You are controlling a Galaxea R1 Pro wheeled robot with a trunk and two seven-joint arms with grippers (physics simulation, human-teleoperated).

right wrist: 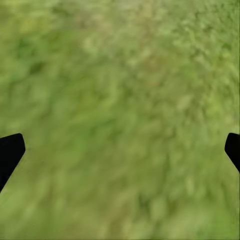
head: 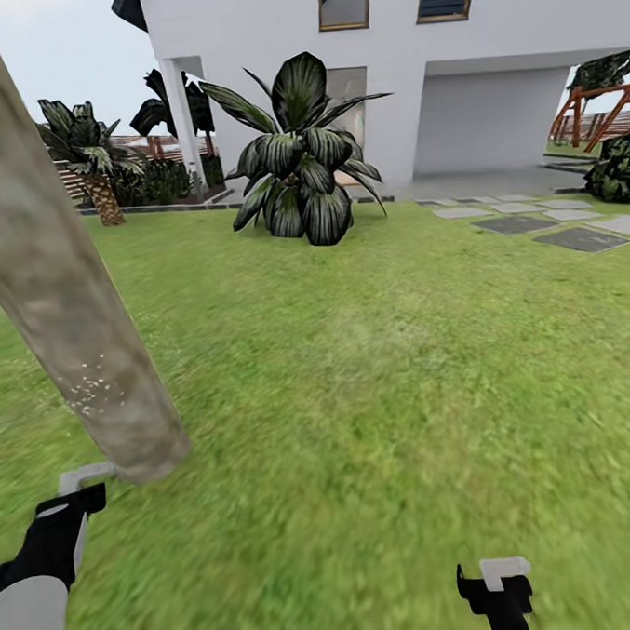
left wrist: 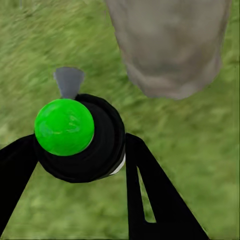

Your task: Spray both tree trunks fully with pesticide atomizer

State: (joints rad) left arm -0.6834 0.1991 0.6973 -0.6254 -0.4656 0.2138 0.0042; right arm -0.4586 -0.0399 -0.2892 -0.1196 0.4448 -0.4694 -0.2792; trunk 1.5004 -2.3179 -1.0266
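The tree trunk (head: 62,293), thick and beige-grey, slants down the left of the head view to its base in the grass. A patch of white pesticide specks (head: 96,391) clings to its lower part. My left gripper (head: 70,505) is low at the left, just short of the trunk's base, shut on the pesticide atomizer (left wrist: 75,137). The atomizer is a black body with a bright green round cap (left wrist: 64,126) and a grey nozzle (left wrist: 69,81). The left wrist view has the trunk (left wrist: 170,45) close ahead of the atomizer. My right gripper (head: 499,583) hangs open over bare grass (right wrist: 120,110).
A broad-leaved striped plant (head: 296,158) stands mid-lawn before a white house (head: 484,25). Grey stepping stones (head: 542,222) lie at the right, with a dark shrub (head: 618,171) beyond. A small palm (head: 96,170) and wooden fence (head: 156,148) are at the far left. Open lawn (head: 384,376) spreads ahead.
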